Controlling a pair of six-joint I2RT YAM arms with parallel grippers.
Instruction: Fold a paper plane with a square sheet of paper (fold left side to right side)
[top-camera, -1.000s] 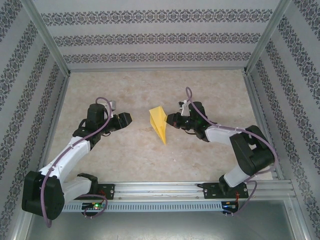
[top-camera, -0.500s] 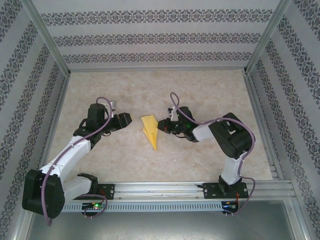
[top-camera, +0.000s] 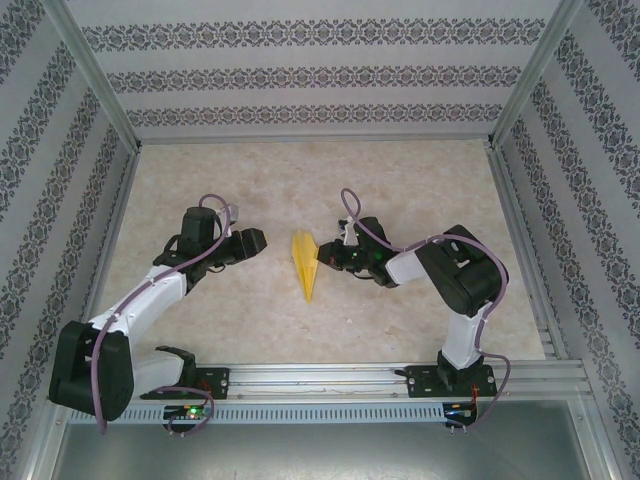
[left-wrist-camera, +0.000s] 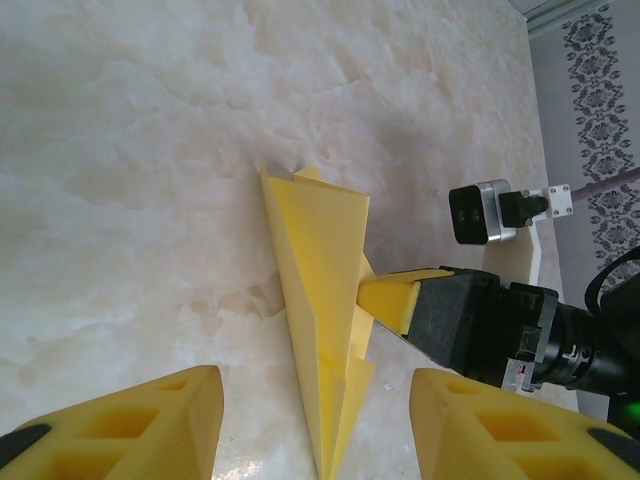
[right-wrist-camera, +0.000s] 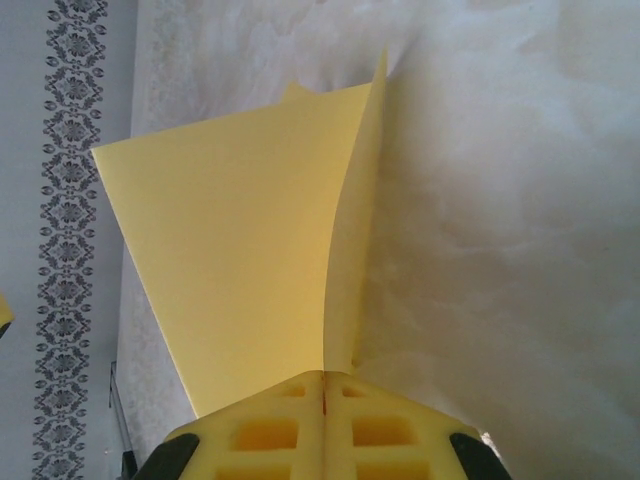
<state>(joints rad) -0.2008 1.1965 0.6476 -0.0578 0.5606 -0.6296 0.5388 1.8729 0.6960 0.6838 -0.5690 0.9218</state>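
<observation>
The folded yellow paper (top-camera: 304, 264) has been drawn a little leftward and toward the bottom of the top view over the last second. Its outline has narrowed there from a broad wedge to a slim dart pointing down the frame. The right arm has been pulled in with it, its elbow now bent closer to the centre. The right gripper (top-camera: 326, 256) is seen fully closed, its pads pinching one layer at the paper's right edge. In the right wrist view that layer is lifted as a flap, standing up from the pads (right-wrist-camera: 300, 400). The rest of the paper is judged to lie on the table (top-camera: 400, 190). This is taken to mean that a side fold is under way but not yet pressed flat, since the flap has not been laid over. The left gripper (top-camera: 254, 240) is seen at the left of the paper, near it but apart. Its jaws are held partly spread and nothing is gripped; they have closed slightly in the last second. In the left wrist view the dart is framed between them further off. Nothing is seen between that gripper and the paper. The nearest obstruction is the right arm's own finger and wrist camera (left-wrist-camera: 480, 212), close against the paper's right side. Patterned walls (top-camera: 300, 75) enclose the table, well apart from the work.
</observation>
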